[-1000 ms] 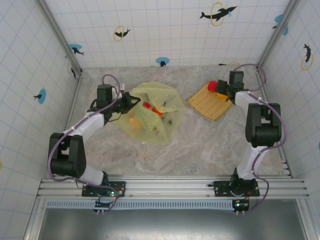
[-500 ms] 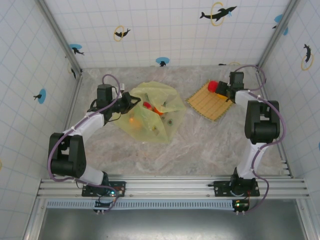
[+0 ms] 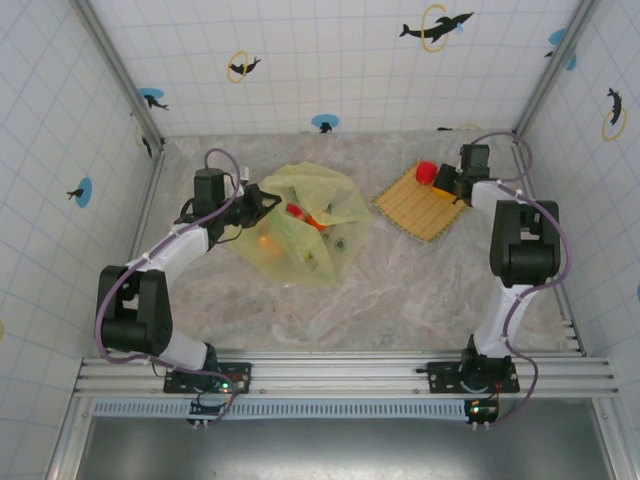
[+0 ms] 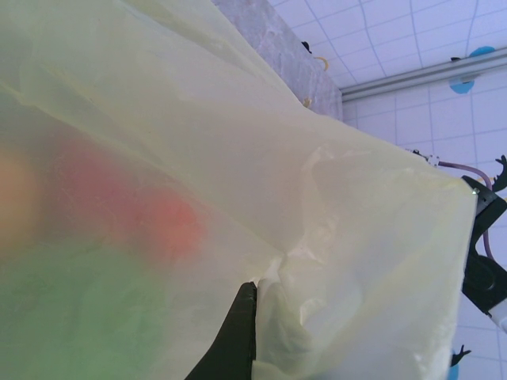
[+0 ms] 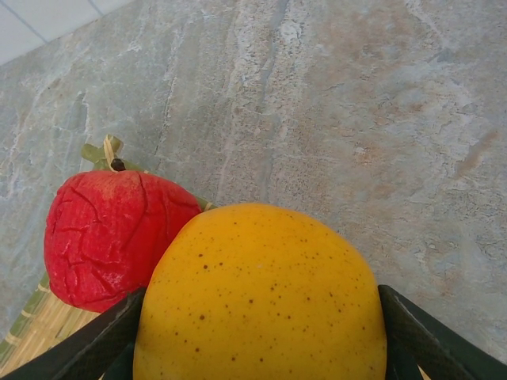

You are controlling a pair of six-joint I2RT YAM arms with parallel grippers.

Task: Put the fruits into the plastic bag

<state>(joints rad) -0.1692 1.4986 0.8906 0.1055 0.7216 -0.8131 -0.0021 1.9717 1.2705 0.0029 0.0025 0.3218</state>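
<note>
The yellow-green plastic bag lies left of centre with several fruits inside, among them an orange one and a red one. My left gripper is shut on the bag's rim; in its wrist view one dark finger presses the bunched film, with red and green blurs behind it. A speckled yellow-orange fruit sits between the fingers of my right gripper, which touch both its sides. A wrinkled red fruit lies beside it on the woven mat.
The mat lies at the back right near the right wall frame. Bare marble tabletop spreads between the bag and the arm bases. The tiled back wall stands close behind both the bag and the mat.
The right gripper's fingers have closed in on the yellow-orange fruit at the mat's right edge. The left arm and the bag have not moved.
</note>
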